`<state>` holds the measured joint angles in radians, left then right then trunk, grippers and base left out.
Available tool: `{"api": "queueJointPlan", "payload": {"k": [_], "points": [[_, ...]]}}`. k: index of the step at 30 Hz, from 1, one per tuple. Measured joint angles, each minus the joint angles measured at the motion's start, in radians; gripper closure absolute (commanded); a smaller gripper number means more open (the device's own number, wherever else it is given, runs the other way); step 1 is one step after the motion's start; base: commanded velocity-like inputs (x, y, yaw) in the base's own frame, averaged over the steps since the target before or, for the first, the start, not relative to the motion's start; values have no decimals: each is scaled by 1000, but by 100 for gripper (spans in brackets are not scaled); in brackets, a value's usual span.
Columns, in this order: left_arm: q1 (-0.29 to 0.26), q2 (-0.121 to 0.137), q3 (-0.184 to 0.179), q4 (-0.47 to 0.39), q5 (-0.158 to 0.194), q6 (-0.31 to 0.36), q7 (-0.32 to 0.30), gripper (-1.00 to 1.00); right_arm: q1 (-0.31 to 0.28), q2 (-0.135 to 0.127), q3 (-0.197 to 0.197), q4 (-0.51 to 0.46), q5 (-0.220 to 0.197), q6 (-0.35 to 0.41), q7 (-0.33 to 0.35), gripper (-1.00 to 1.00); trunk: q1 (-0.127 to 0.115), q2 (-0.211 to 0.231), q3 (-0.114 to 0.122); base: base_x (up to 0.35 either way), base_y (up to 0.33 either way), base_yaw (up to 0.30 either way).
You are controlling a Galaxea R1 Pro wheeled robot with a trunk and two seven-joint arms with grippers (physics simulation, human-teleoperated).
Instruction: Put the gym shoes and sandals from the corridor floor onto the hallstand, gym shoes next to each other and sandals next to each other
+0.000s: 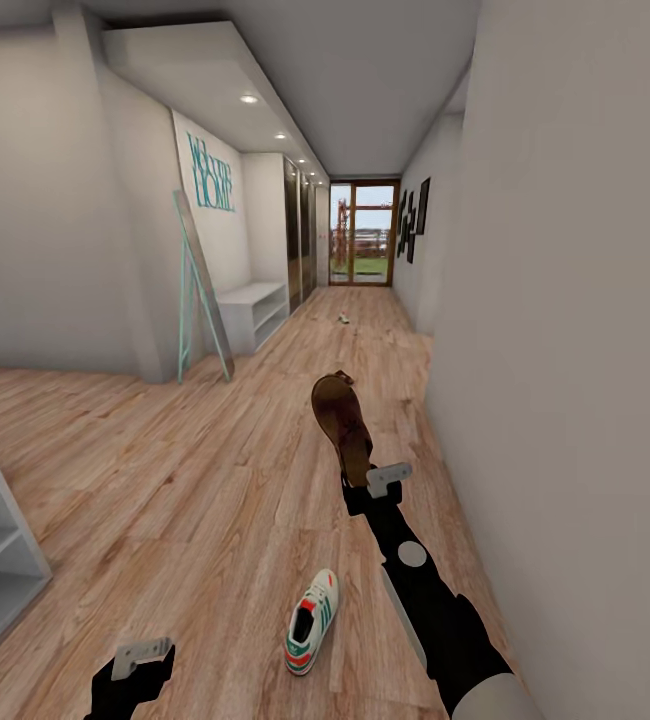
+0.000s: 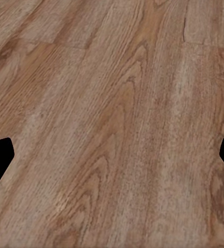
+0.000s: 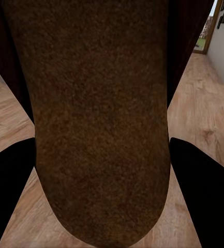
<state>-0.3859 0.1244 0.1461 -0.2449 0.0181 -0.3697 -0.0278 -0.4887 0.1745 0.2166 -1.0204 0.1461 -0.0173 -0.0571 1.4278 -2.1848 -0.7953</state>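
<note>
A brown sandal [image 1: 342,425] is pinched at one end by the right claw [image 1: 373,478] and held raised above the wood floor [image 1: 185,470], its sole filling the space between the black fingers [image 3: 197,191] in the right wrist view. One sneaker [image 1: 312,621] lies on the floor below that arm. The left claw [image 1: 143,655] is spread, with bare planks [image 2: 112,124] beneath it. The pale shoe rack [image 1: 255,310] stands against the left wall, well apart, under teal letters [image 1: 212,172].

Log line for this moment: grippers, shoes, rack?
right gripper: shut on sandal, raised | left gripper: open, above floor | gym shoe: on floor | hallstand: ahead left
</note>
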Motion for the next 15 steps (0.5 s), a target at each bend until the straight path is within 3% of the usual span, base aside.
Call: {"api": "queueJointPlan", "payload": {"k": [15], "points": [[0,0,0,0,0,1,0,-100,0,0,0,-2,0,0,0,100,0,0,0,0,-52,0]]}}
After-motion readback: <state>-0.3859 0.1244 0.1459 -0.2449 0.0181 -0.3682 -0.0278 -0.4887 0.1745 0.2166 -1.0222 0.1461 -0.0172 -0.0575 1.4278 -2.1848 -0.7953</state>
